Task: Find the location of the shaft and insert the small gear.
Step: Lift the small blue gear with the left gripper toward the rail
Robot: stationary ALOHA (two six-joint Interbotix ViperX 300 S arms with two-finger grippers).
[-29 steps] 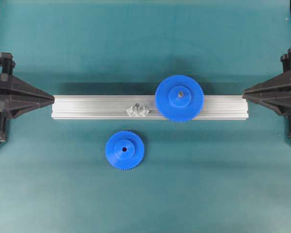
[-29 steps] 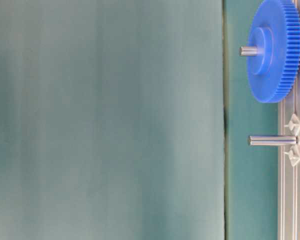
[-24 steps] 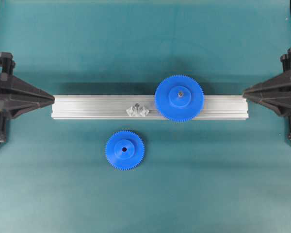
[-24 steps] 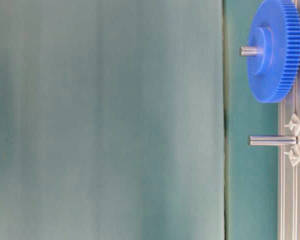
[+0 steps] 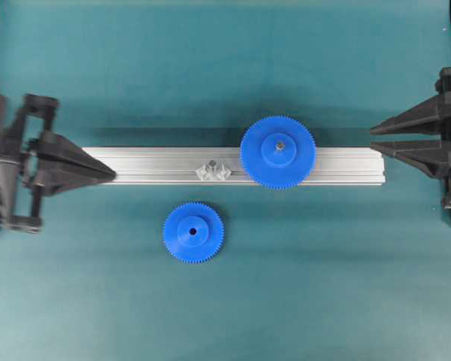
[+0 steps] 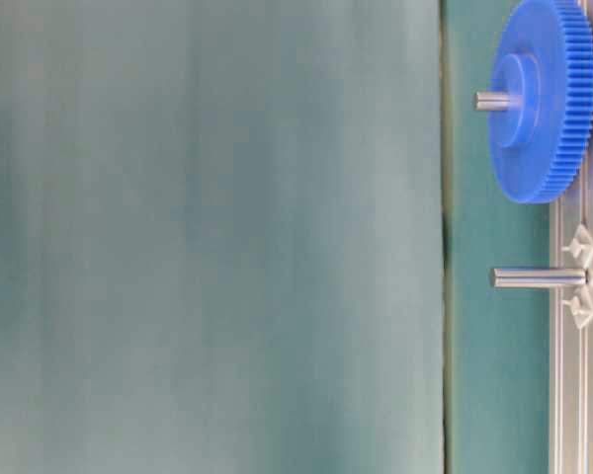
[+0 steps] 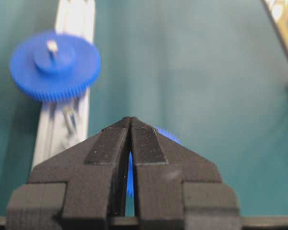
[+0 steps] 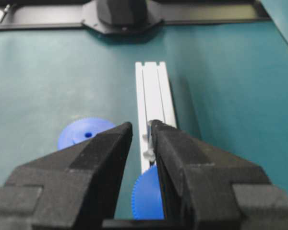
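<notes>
Nearest the overhead camera's lower edge, the small gear lies flat on the teal table mat, hub and dark centre hole facing up, touched by neither arm. It sits just in front of the aluminium rail, well apart from both grippers.

On the rail, slightly right of the small gear's position, stands the shaft, a thin grey pin on a small shiny faceted base; the table-level view shows it as a bare pin rising from the rail with nothing on it. Further right along the rail, the larger blue gear is already seated on its own pin, the grey tip showing at its hub. The two gears do not touch.

At the left end of the rail, the left gripper points along the rail with its tip over the rail's end; its fingers are pressed together, holding nothing. Behind them in the left wrist view, part of the small gear's toothed edge is visible.

At the right end, the right gripper stands just off the rail's end; its fingers are apart with a clear gap, and nothing lies between them.
</notes>
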